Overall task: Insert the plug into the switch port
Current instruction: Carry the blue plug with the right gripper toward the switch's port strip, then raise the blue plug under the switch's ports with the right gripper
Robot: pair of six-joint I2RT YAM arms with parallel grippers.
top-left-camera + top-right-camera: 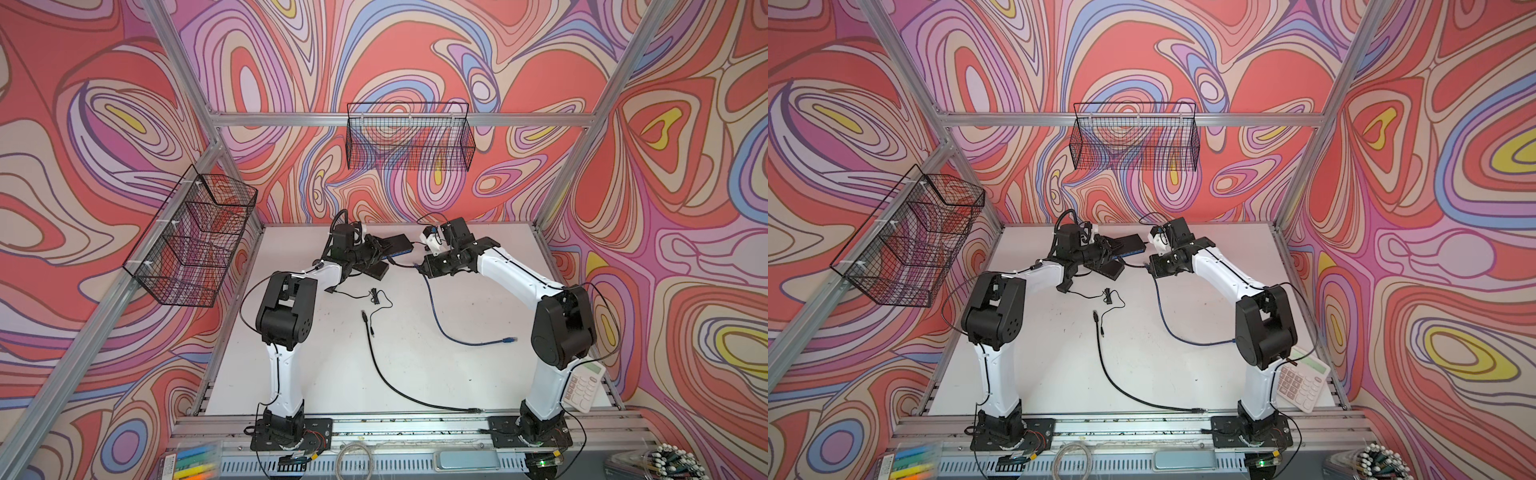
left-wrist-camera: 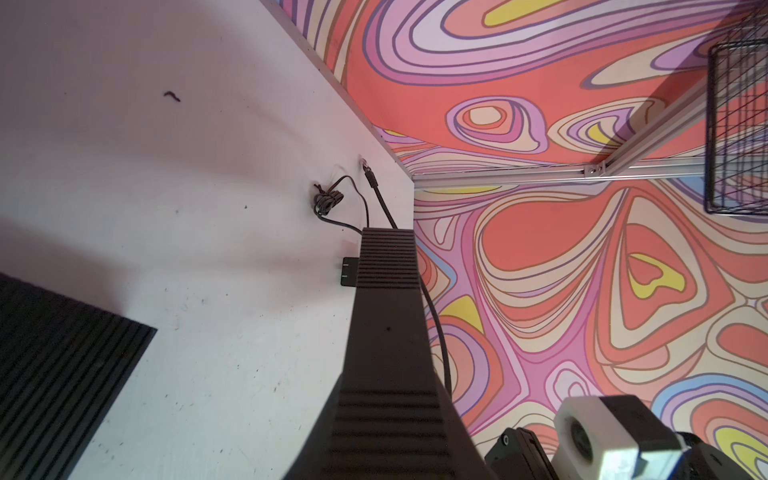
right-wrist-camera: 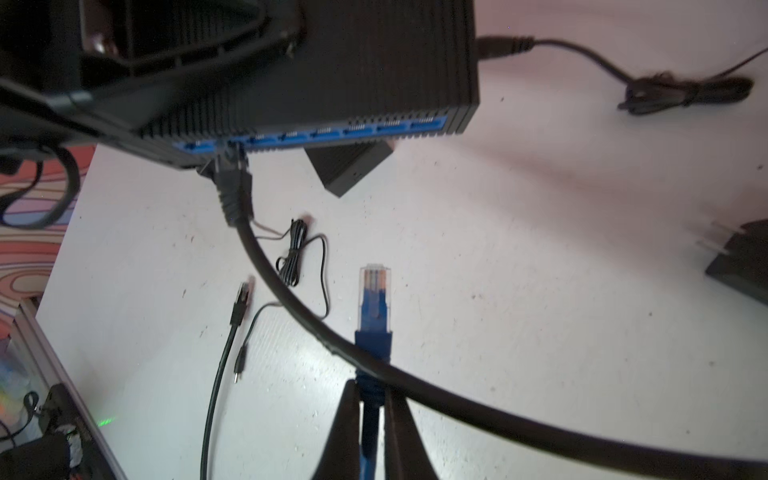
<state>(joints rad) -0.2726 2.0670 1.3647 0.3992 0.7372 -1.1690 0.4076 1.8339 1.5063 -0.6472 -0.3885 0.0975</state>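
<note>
While the right gripper [image 3: 372, 388] pinches the blue cable [image 3: 370, 415] just behind the blue plug [image 3: 374, 291], the plug hangs in the air short of the switch [image 3: 353, 83]; it points roughly at the blue port row [image 3: 332, 133] but is well apart from it; the left gripper [image 1: 371, 252] looks clamped on the switch casing, holding it tilted up off the table [image 3: 540, 291].

To do the approach well: pick a free port beside the one taken by the black cable [image 3: 237, 187]; square the plug nose to that opening, clip side matched, before pushing; go in straight and slow. Mind the black cable; it crosses over the blue boot and could snag. The left arm should brace the switch against the push.

Only the right wrist view shows ports and plug contacts close up; both top views show the blue cable's slack trailing across the table, but only the top left one shows its far-end plug [image 1: 509, 340], unseen from that wrist; the left wrist view shows one finger [image 2: 386, 291], no plug, no ports.
</note>
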